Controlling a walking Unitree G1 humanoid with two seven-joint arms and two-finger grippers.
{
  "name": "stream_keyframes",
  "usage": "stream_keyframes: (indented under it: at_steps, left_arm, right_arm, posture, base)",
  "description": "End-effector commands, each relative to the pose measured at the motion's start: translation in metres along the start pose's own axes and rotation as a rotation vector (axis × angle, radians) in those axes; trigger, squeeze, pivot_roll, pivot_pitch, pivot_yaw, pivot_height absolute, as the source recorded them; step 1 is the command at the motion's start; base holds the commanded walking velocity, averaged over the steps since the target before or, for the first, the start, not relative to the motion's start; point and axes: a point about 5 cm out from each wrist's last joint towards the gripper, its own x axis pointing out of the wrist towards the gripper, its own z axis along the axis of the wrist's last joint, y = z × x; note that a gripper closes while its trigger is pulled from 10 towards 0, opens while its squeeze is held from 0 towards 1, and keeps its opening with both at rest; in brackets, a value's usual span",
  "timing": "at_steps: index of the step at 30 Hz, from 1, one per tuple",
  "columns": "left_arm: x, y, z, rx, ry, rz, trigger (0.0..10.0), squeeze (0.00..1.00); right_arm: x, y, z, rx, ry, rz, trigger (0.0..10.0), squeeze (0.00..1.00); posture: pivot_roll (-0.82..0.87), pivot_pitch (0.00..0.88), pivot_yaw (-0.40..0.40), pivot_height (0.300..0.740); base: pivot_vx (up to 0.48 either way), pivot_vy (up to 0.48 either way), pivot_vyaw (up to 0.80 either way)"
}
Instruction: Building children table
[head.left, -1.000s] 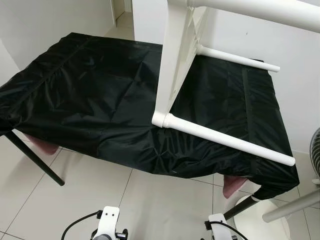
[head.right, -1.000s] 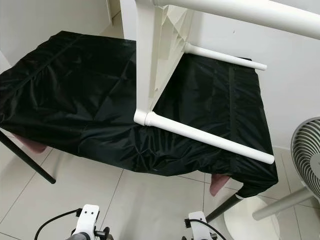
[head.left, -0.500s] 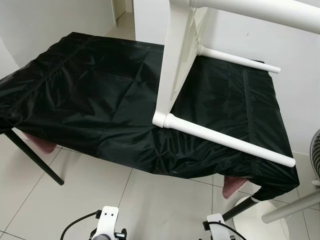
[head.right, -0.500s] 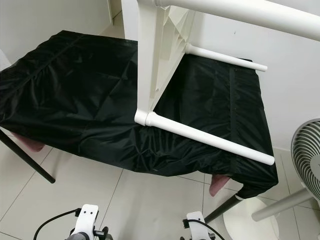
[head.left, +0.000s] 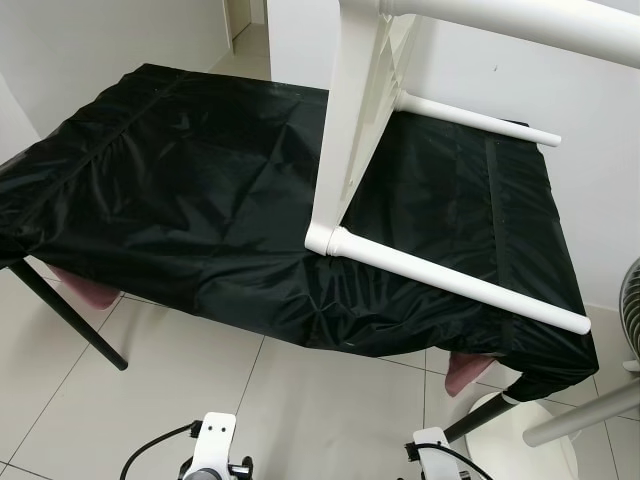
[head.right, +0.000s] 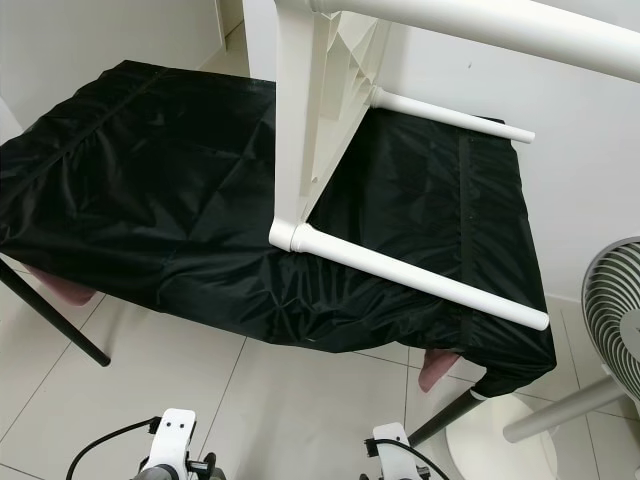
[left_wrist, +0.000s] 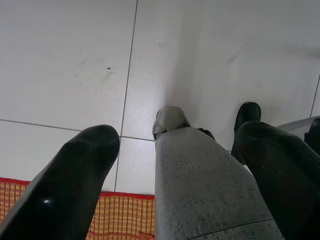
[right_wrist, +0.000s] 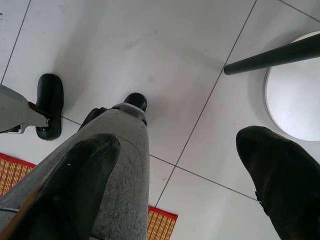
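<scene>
Floor (head.left: 300, 400): white tiles with thin grey lines, under everything.
Tabletop (head.left: 200, 200): a big table hidden under a black, crinkly cloth that hangs over its edges. A thin black leg (head.left: 65, 315) shows at the robot's left, and something pink (head.left: 85, 290) peeks out below the cloth there.
Child's table (head.left: 350, 120): white, lying on its side on the black cloth, toward the robot's right. Its flat top stands on edge.
Near leg (head.left: 460, 285): a white round pole sticking out from the lower corner, resting along the cloth toward the right edge.
Far leg (head.left: 480, 120): a white pole farther back, also pointing right.
Top leg (head.left: 520, 22): a thick white pole high up, close to the camera.
Fan (head.right: 615, 305): a grey wire fan at the robot's right, beside the tabletop. Its white round base (right_wrist: 295, 95) sits on the floor.
Mat (left_wrist: 125, 215): orange and yellow checks with a red edge, on the floor by the robot's feet.
Left claw (left_wrist: 180, 165): hangs low over the floor, its two black fingers (left_wrist: 75, 170) spread wide, with nothing in it. A grey robot leg shows between them.
Right claw (right_wrist: 185, 165): hangs low over the floor too, fingers (right_wrist: 280, 170) wide apart, holding nothing.
</scene>
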Motion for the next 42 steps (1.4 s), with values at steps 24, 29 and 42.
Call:
stream_keyframes:
  at_steps: [24,29,42]
  left_arm:
    - [-0.002,0.002,-0.012,0.02,0.056,0.003,10.0,0.0]
    - [-0.002,0.002,-0.012,0.015,0.055,-0.001,10.0,0.0]
    - [-0.002,0.006,0.001,0.105,-0.035,-0.03,10.0,0.0]
  right_arm:
    - [0.0,0.001,-0.001,-0.012,0.016,0.001,10.0,0.0]
    - [0.0,0.002,-0.002,-0.009,0.015,0.007,10.0,1.0]
    - [-0.001,-0.008,0.005,-0.037,-0.033,0.004,10.0,0.0]
  posture:
    - [0.14,0.001,-0.024,0.74]
    - [0.14,0.0,-0.023,0.74]
    - [0.14,0.023,-0.023,0.74]
  base:
    - [0.0,0.0,0.0]
    - [0.0,0.0,0.0]
    - [0.0,0.0,0.0]
